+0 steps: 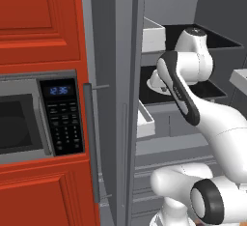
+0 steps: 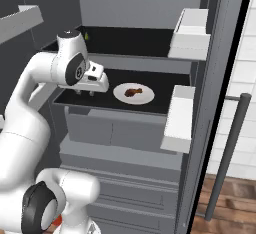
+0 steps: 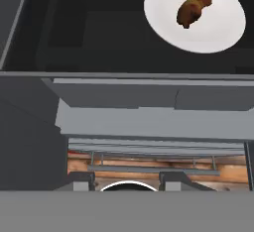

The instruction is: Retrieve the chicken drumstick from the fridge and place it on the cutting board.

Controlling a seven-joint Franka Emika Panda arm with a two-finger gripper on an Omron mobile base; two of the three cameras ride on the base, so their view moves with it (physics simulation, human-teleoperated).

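the fridge (image 2: 220, 53) stands open, its grey walls framing black shelves, with a long grey handle (image 2: 227, 153) on the door at the right of the right base view. on the middle shelf (image 2: 165, 105) lies a flat white plate (image 2: 142, 97), and the drumstick (image 2: 132, 92), a small reddish-brown lump, rests near the middle of that plate. in the hand view the plate (image 3: 218, 32) sits at the upper right with the drumstick (image 3: 192, 10) on it, above the front edge of the shelf.

the white arm (image 2: 30, 108) rises from the lower left of the right base view and bends in toward the middle shelf. its gripper (image 2: 85, 93) hangs just over the front left part of that shelf, fingers pointing down, to the left of the plate and apart from it. the fingers stand wide open with nothing between them, and the drumstick is untouched.

white bins (image 2: 190, 33) hang on the door side of the fridge, one by the upper shelf and one (image 2: 177, 120) by the middle shelf. in the left base view a microwave (image 1: 34, 114) with a lit clock sits in red cabinets (image 1: 38, 17) to the left of the fridge (image 1: 116, 75), and the arm (image 1: 193, 99) reaches into it.
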